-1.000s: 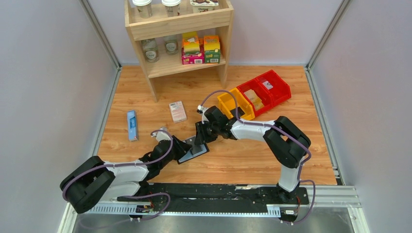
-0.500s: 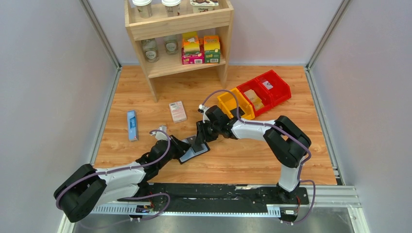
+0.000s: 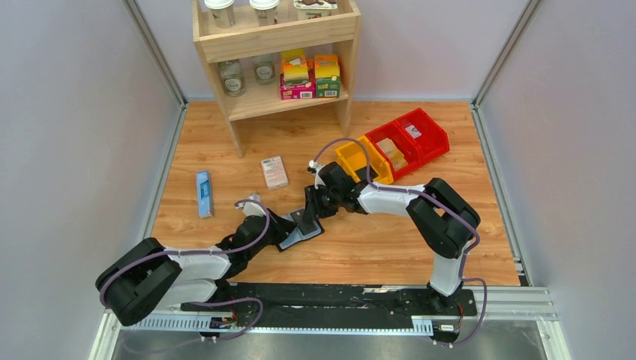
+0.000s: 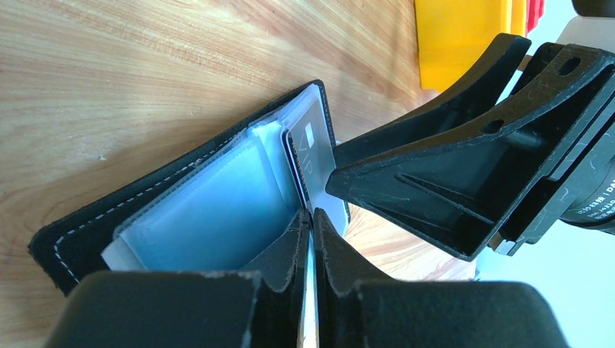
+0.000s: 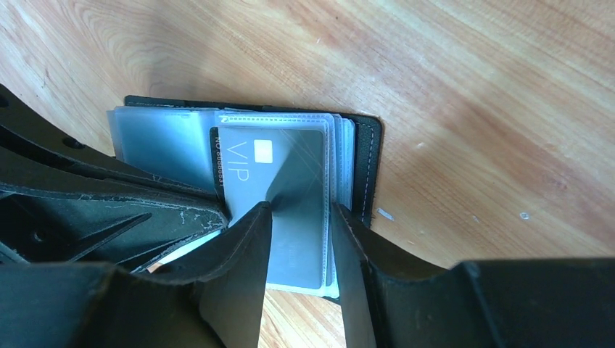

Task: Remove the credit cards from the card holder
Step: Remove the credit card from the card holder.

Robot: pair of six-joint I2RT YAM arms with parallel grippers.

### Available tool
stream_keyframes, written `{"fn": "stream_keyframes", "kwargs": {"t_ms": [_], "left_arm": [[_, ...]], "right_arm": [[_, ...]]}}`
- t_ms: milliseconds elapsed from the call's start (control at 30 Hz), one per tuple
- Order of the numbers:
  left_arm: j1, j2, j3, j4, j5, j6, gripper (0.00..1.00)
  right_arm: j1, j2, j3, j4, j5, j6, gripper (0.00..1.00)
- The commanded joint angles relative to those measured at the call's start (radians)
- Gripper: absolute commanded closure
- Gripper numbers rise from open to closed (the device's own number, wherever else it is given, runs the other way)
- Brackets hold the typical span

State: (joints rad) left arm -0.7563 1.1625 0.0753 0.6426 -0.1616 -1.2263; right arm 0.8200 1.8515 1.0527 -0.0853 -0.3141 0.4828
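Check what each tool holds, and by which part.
The left tool pinches the near edge of the VIP credit card; right tool, open over that card, grips nothing.

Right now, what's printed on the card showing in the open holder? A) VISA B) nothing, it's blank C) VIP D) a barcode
C: in the right wrist view, the grey credit card in a clear pocket of the open card holder reads VIP beside a small pale square.
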Motion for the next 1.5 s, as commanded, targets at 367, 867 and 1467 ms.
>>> {"fn": "stream_keyframes", "kwargs": {"t_ms": [367,867,1467], "left_arm": [[-0.002,-0.223,-0.034,-0.139,-0.015,-0.050,1.00],[-0.002,-0.311,-0.066,-0.353,-0.055,-0.119,0.82],[0.002,-0.222,-0.083,-0.186,-0.102,-0.067,0.52]], "right_arm": [[-0.018,0.064,-0.033,-0.014,-0.014,0.050,0.63],[-0.027,0.075,-0.033,-0.005,-0.033,0.059,0.64],[-0.027,0.084,-0.030,-0.001,-0.049,0.056,0.64]]}}
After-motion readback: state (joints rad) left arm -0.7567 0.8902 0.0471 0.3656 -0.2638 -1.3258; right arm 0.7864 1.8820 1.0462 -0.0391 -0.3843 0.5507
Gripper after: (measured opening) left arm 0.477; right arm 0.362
